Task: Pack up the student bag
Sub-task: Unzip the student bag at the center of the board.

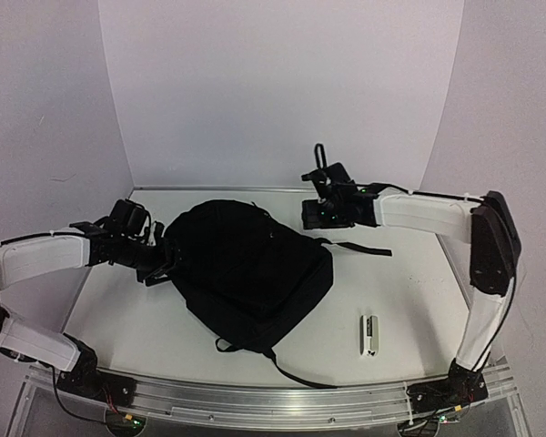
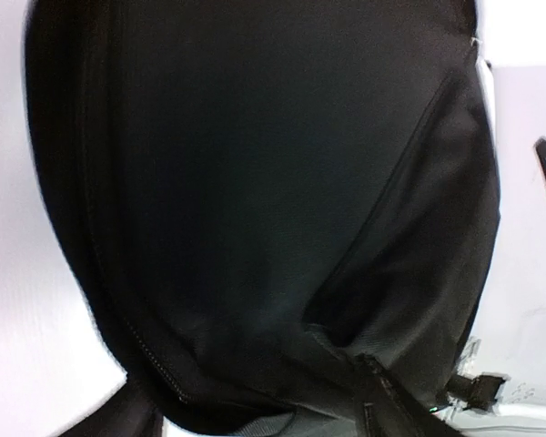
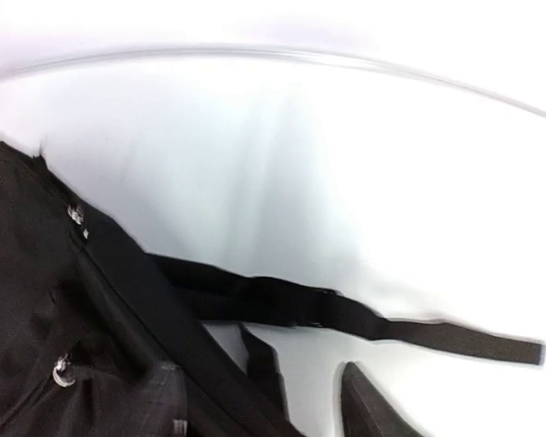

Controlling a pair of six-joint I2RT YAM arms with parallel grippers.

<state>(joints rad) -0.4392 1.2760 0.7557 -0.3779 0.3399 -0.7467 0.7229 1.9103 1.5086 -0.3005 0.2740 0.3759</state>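
Bag (image 1: 246, 273) touching left pincer (image 1: 156, 262); right pincer (image 1: 317, 214) hovers just beside it.
Pin fabric before tugging; cannot tell whether either pincer is clamped.

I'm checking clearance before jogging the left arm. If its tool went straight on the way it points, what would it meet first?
The student bag: it fills the left wrist view, and from above the left tool sits right at its edge, perhaps touching.
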